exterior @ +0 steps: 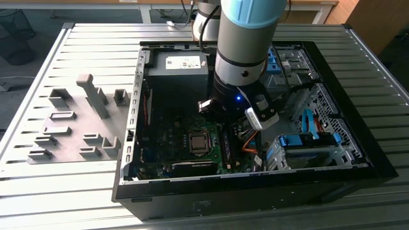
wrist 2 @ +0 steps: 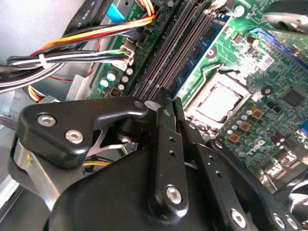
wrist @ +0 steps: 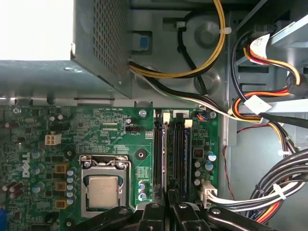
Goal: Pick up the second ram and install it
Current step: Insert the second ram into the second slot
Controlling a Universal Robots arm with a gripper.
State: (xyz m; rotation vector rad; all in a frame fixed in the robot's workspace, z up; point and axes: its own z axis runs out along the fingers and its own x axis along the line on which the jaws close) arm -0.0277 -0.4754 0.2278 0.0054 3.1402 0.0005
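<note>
Gripper point(exterior: 221, 125) low inside open computer case point(exterior: 357, 165), over motherboard point(exterior: 169, 143), exterior view. Second wrist view: fingers point(wrist 2: 166, 144) pressed together above memory slots point(wrist 2: 173, 53). First wrist view: second ram point(wrist: 166, 161) seated upright in slot beside processor socket point(wrist: 103, 187).

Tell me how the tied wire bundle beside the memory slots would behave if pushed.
The wire bundle would probably bend and spring back, since it hangs in loose curves. Its white tie likely makes the wires shift together. A hard push might strain the white plug on the board.
</note>
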